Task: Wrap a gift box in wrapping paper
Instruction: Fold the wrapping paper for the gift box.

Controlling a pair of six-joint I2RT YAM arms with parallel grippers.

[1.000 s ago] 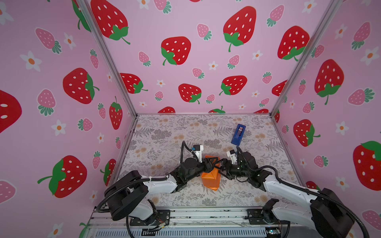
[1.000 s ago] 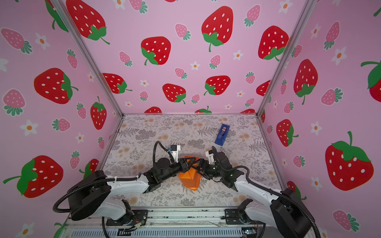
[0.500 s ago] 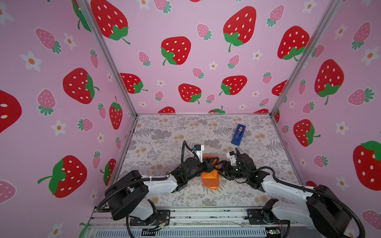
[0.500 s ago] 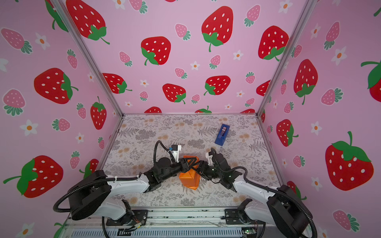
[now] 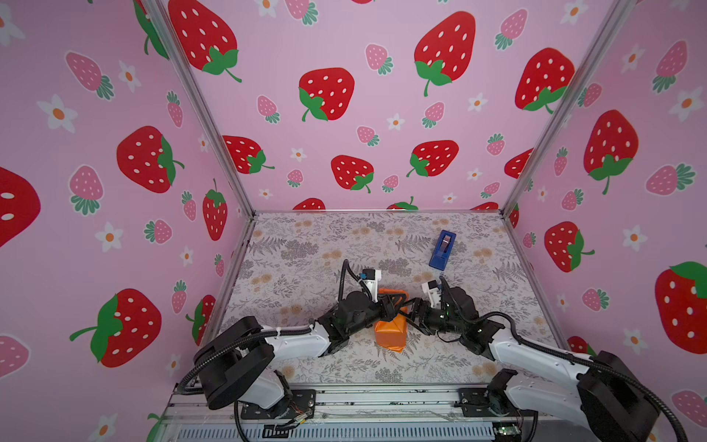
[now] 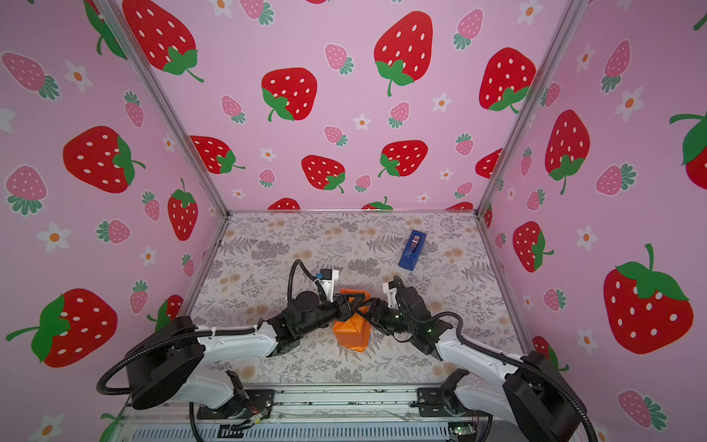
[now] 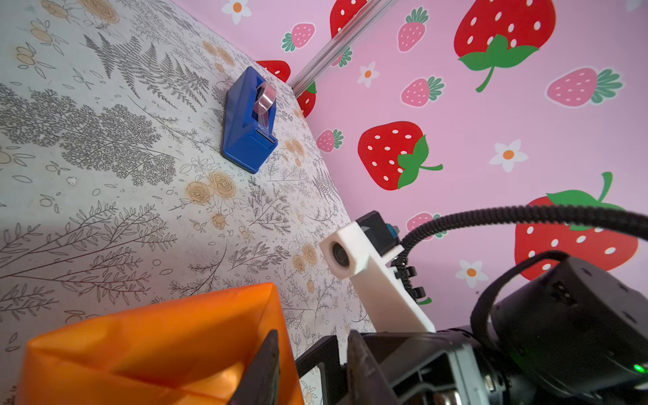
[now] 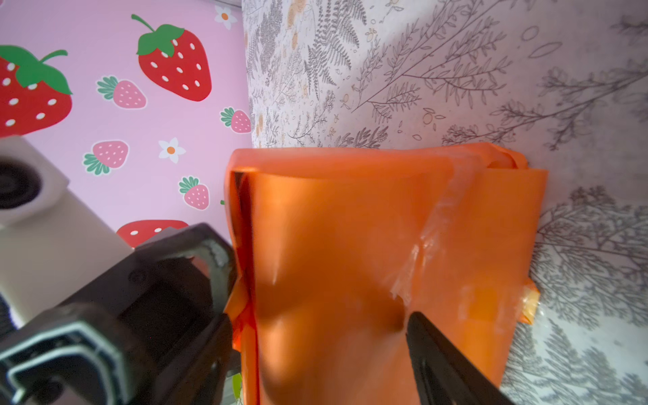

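Observation:
The gift box is hidden inside the orange wrapping paper [image 5: 390,333] [image 6: 350,336], a folded package lying mid-table with clear tape [image 8: 431,238] along a seam. Both grippers meet over its far end. In the left wrist view my left gripper [image 7: 312,364] has its jaws apart; one finger [image 7: 266,364] rests against the paper's folded edge [image 7: 157,333] and nothing is pinched. Seen from the right wrist, my right gripper [image 8: 319,317] stands wide open across the paper's face [image 8: 333,245]. One fingertip [image 8: 413,321] dents the paper, and the opposite finger sits at the package's edge.
A blue tape dispenser [image 5: 442,250] [image 6: 412,250] [image 7: 249,122] stands at the back right of the floral table covering [image 5: 306,248]. Pink strawberry walls close in three sides. The two wrists sit very close together, the right wrist camera mount [image 7: 342,254] just beside my left fingers.
My right arm has dropped slightly toward the package. The left jaws have narrowed a little. The package has shifted and turned slightly.

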